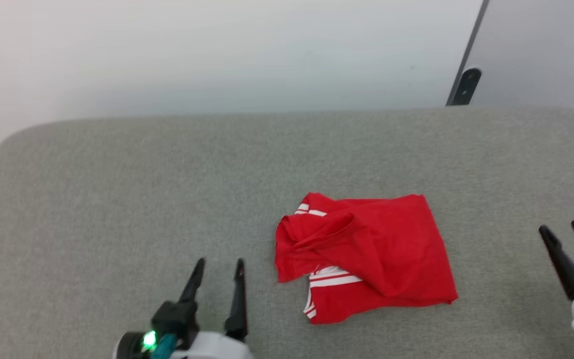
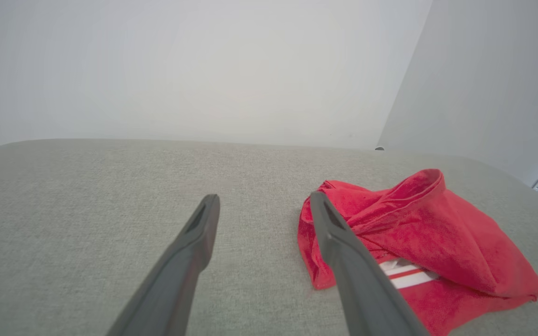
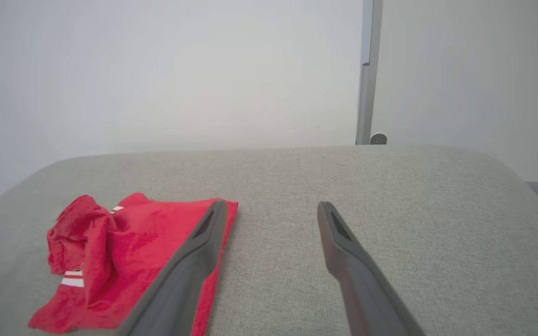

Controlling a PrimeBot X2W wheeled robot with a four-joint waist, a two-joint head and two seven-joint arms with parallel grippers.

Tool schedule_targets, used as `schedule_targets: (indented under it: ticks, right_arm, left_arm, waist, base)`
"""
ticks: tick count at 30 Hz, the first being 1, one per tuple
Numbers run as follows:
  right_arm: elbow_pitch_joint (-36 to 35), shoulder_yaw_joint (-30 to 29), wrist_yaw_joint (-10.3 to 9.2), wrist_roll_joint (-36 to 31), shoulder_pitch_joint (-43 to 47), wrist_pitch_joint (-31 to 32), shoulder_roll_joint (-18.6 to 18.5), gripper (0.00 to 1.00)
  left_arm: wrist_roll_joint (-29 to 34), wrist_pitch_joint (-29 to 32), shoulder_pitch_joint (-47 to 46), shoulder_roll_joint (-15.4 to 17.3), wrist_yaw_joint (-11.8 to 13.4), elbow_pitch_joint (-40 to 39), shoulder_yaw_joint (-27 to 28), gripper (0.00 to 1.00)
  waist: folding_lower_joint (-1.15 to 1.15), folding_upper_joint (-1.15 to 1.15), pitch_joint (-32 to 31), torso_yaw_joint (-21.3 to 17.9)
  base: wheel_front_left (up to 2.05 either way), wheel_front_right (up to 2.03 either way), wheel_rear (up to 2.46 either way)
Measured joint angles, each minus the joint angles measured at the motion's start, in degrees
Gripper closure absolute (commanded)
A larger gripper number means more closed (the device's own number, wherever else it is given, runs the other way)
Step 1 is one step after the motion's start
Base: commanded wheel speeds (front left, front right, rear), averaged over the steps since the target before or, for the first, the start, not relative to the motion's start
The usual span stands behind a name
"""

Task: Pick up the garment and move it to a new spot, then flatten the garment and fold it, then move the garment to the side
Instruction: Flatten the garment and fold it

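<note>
"Where does the garment (image 1: 366,257) lie?"
"Crumpled on the grey worktop (image 1: 117,174), right of centre."
"And the hands?"
"Left hand (image 1: 220,261) at its nine o'clock, right hand (image 1: 560,226) at three, both spread wide, empty, fingers pointing twelve."

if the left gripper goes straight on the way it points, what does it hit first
Likely the white wall: the open left gripper points past the garment, which lies just to its right. Beyond the pad stands the white wall. Depth is unclear.
</note>
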Motion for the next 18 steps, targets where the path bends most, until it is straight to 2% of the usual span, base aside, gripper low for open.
schedule_targets:
  ticks: [5, 18]
  right_arm:
    - [-3.39, -5.66, 0.0, -3.26, 5.35, -0.07, 3.89, 0.0]
    - [-13.03, -17.23, 0.0, -11.41, 17.53, 1.45, 13.38, 0.0]
  left_arm:
    - [0.32, 0.0, 4.17, 2.23, 0.47, -3.19, 1.37, 0.0]
    - [-0.2, 1.33, 15.49, 6.89, 3.79, -13.02, 4.46, 0.0]
  waist:
    - [0.0, 0.0, -2.16, -1.17]
    - [0.0, 0.0, -5.24, -1.62]
  base:
    - [0.0, 0.0, 0.0]
    - [0.0, 0.0, 0.0]
